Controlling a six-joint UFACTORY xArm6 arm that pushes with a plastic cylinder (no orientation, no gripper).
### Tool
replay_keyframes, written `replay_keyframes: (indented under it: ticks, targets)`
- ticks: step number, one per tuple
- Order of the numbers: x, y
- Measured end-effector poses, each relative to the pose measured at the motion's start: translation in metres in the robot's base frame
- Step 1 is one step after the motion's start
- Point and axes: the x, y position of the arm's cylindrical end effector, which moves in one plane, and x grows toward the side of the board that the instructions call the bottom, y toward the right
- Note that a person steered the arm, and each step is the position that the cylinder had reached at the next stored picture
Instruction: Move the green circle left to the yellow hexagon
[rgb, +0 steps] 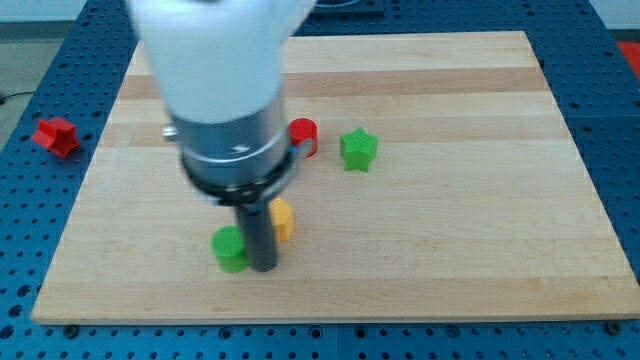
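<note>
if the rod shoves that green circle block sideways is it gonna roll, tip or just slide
Probably slide: the green circle looks squat, sitting flat on the smooth wooden board, so tipping seems unlikely. Its round side may let it slip off my tip, which sits right beside it on the view's right. It looks small, rigid and likely light, like the yellow hexagon behind.

The pale wooden bench (450, 250) shows smooth, matt planks with faint grain. The green circle block (229, 249) and green star block (358, 150) look like ridged, matt plastic. The arm's white casing (205, 60) appears glossy above a dark metal collar (235, 160).
</note>
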Motion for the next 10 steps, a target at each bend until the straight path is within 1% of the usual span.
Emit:
replay_keyframes:
  ticks: [1, 2, 3, 4, 5, 6, 7, 8, 9, 10]
  targets:
    - [-0.001, -0.054]
    - [-0.001, -0.067]
    - [-0.006, -0.057]
    - [-0.026, -0.055]
    - [-0.021, -0.064]
    - [-0.018, -0.085]
    - [-0.029, -0.101]
    - [-0.04, -0.137]
    - [-0.037, -0.139]
    - [-0.038, -0.121]
